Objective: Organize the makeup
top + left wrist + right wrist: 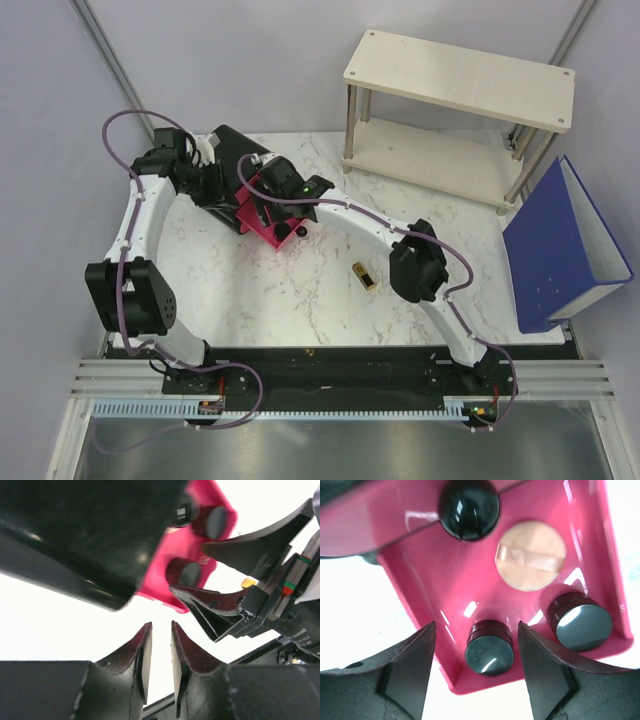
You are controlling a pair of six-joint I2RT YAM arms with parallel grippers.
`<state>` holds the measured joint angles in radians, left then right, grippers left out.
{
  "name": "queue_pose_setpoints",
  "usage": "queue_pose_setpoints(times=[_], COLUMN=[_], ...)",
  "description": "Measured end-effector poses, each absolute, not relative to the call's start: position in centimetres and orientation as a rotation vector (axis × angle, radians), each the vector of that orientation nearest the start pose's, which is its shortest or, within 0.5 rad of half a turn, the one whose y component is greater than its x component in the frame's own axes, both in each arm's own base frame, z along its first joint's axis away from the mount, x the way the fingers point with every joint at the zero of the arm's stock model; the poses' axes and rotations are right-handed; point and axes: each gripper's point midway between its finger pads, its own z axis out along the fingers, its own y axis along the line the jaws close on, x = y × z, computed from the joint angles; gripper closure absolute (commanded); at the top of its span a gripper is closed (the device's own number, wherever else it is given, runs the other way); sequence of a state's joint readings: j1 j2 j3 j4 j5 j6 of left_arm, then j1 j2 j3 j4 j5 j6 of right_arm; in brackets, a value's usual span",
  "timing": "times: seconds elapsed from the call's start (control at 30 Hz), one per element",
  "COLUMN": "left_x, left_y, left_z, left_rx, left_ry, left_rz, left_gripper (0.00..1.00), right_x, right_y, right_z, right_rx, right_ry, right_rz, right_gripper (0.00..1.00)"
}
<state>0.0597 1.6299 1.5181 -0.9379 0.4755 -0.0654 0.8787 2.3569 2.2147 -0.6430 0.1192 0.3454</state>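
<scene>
A pink drawer stands pulled out of the black box. In it lie two round black compacts, a peach compact and a glossy black round piece. My right gripper is open, its fingers either side of the nearer black compact with a gap on each side. My left gripper hovers just left of the drawer, its jaws narrowly apart with nothing between them. A gold-and-black lipstick lies alone on the marble table.
A pale wooden two-tier shelf stands at the back right. A blue binder leans at the right edge. The two grippers sit close together, only the right one over the drawer.
</scene>
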Motion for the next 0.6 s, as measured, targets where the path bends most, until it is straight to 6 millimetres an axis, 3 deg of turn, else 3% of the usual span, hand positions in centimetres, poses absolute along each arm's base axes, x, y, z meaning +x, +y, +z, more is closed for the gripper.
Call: queue_pose_setpoints(times=[0.1, 0.2, 0.4, 0.47, 0.6], left_x=[36.8, 37.4, 39.3, 40.3, 42.4], left_y=[-6.6, -6.5, -5.6, -5.2, -4.7], left_z=[20.9, 22.3, 23.9, 24.1, 23.4], left_rx=[0.045, 0.064, 0.009, -0.018, -0.075], left_ry=[2.489, 2.424, 2.346, 2.332, 2.332], left_rz=[-0.644, -0.625, -0.549, -0.525, -0.503], left_gripper=[0.70, 0.98, 0.98, 0.98, 0.98], right_x=[39.5, 39.7, 40.2, 41.0, 42.7], right_y=[46.2, 45.8, 43.0, 41.2, 37.0], right_z=[14.1, 15.9, 18.7, 19.0, 18.0], right_rx=[-0.554, -0.522, -0.361, -0.275, -0.104], right_ry=[2.287, 2.253, 2.237, 2.248, 2.286], right_rz=[0.466, 0.466, 0.484, 0.496, 0.508], right_gripper=[0.27, 0.28, 0.40, 0.51, 1.00])
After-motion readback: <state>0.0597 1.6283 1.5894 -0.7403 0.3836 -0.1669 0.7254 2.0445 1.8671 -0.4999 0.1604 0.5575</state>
